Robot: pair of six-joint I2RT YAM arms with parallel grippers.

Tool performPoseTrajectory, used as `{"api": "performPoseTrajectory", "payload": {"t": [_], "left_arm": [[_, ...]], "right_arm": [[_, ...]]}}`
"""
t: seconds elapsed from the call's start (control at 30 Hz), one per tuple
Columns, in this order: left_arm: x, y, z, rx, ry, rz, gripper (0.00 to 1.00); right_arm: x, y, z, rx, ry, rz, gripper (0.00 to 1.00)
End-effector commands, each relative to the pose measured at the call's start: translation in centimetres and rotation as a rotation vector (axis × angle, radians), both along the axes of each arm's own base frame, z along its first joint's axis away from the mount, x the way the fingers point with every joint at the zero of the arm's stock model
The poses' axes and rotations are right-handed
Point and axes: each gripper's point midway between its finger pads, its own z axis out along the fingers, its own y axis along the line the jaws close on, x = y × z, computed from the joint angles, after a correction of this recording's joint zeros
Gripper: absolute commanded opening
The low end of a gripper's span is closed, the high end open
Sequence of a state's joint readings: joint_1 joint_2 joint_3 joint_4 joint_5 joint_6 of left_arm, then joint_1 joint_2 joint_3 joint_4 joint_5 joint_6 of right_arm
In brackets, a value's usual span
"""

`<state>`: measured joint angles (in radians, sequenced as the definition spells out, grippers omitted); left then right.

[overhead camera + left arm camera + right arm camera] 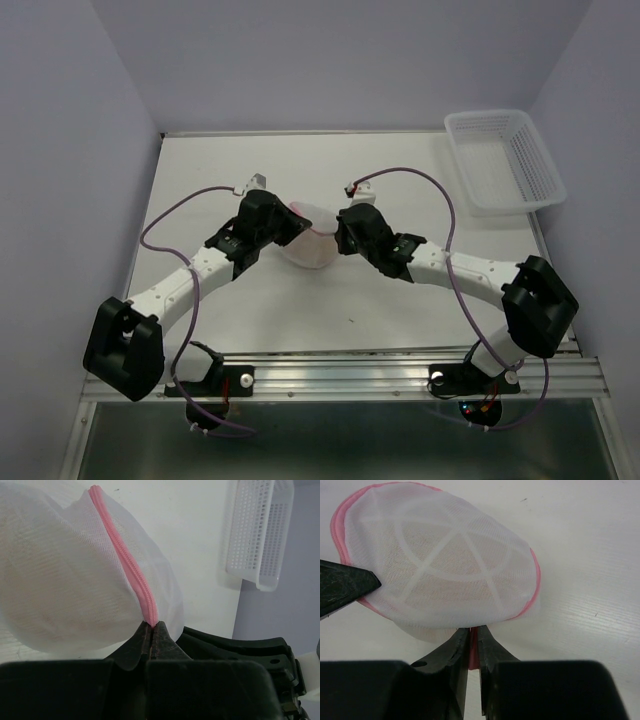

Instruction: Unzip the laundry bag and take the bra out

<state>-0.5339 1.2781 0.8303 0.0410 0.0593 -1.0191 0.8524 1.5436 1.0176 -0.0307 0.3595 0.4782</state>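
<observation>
The laundry bag [312, 243], a round white mesh pouch with pink trim, sits mid-table between both grippers. My left gripper [151, 626] is shut on the pink zipper [131, 575] at the bag's left edge. My right gripper [473, 630] is shut on a pink tab of the bag's rim [474, 652]; the bag's dome [440, 560] fills that view. The bra [452, 587] shows only as a pale beige shape through the mesh, inside the bag. The left finger tip [345, 585] shows at the left of the right wrist view.
A white plastic lattice basket [505, 160] stands at the back right corner; it also shows in the left wrist view [257, 535]. Purple cables loop over both arms. The enclosure's walls border the table on three sides.
</observation>
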Motion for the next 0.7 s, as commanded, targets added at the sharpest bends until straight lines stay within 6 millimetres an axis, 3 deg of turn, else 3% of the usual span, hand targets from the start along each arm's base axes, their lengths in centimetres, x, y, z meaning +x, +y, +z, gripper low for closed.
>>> {"api": "performPoseTrajectory", "payload": {"t": [0.0, 0.23, 0.53, 0.67], "left_arm": [[-0.9, -0.1, 0.9, -0.001, -0.037, -0.047, 0.00], [-0.8, 0.2, 0.8, 0.016, -0.041, -0.039, 0.00], [-0.8, 2.3, 1.2, 0.083, -0.106, -0.068, 0.00], [-0.3, 3.7, 0.0, 0.105, -0.087, -0.068, 0.00]], "right_arm": [[0.4, 0.5, 2.6, 0.079, -0.051, -0.019, 0.12], [0.3, -0.1, 2.3, 0.069, -0.045, -0.041, 0.03], [2.4, -6.7, -0.8, 0.055, 0.021, -0.176, 0.01], [2.5, -8.7, -1.5, 0.020, 0.021, -0.171, 0.01]]}}
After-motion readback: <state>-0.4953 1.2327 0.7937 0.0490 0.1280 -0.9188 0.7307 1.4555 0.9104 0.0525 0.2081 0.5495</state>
